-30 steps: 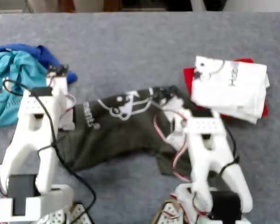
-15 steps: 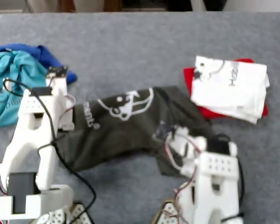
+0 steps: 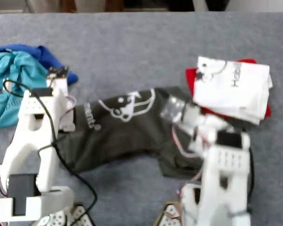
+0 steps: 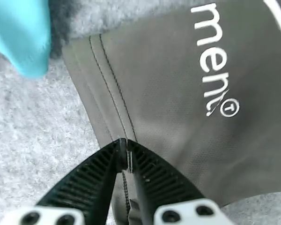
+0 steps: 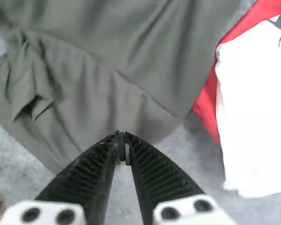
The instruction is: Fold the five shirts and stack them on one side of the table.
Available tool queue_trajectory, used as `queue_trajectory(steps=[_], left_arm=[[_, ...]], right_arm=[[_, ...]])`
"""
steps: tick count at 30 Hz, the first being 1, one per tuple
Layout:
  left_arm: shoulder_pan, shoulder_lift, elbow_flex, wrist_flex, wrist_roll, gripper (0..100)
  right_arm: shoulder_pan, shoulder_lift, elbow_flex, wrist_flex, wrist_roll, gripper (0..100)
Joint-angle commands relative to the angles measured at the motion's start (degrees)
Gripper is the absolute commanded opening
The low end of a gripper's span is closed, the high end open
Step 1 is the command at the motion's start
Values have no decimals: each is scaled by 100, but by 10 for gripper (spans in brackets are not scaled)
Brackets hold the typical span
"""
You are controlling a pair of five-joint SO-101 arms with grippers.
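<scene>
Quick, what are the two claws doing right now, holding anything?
Left gripper: closed on the dark shirt, at its hem.
Right gripper: closed, holding nothing.

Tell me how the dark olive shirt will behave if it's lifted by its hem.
Probably floppy: the dark shirt lies limp with wrinkles, so it would likely sag from the held point. The thin hem suggests it is light. Pushed over the fuzzy grey table, it would probably bunch rather than slide.

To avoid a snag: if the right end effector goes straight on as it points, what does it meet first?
The right end effector would probably meet the dark olive fabric shirt first; depth is unclear.
</scene>
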Motion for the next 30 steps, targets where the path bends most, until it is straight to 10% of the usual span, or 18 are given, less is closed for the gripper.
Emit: queue_trajectory(steps=[1, 8, 17, 30], left_arm=[[9, -22, -510, -18, 123, 20], [-26, 57, -598, -158, 589, 20], [-422, 1253, -378, -818, 624, 19], [-519, 1262, -404, -510, 316, 19]], right_arm=[[-505, 1481, -1341, -132, -554, 3], [-1411, 3899, -3301, -176, -1776, 2], [-734, 6914, -5824, -308, -2884, 2], [-611, 7635, -8778, 1987, -2760, 2]])
